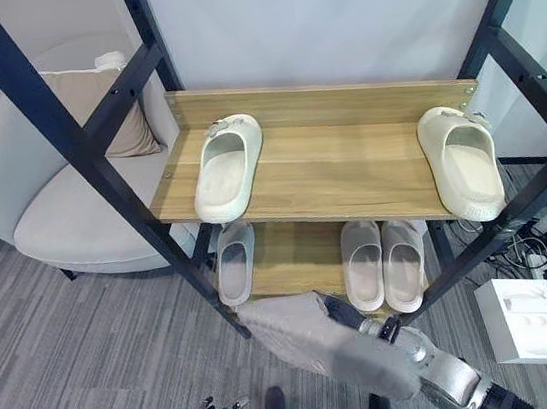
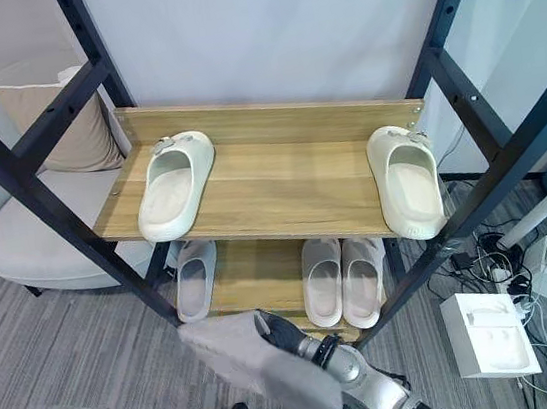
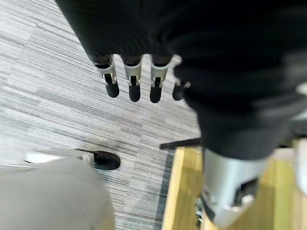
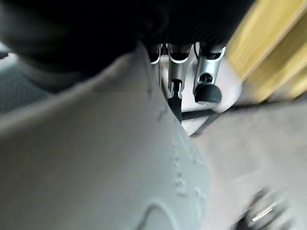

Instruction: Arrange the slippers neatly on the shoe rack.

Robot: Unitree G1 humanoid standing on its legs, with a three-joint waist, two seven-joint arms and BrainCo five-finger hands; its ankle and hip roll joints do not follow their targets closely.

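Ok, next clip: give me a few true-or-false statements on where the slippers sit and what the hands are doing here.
1. Two cream slippers lie on the top shelf, far apart. True.
2. The lower shelf holds one slipper. False: three grey ones lie there, a single at the left and a pair at the right.
3. The right hand grips a grey slipper in front of the rack. True.
4. The left hand carries a slipper. False: it hangs empty over the carpet, fingers relaxed.
5. An armchair stands to the rack's right. False: it stands left.
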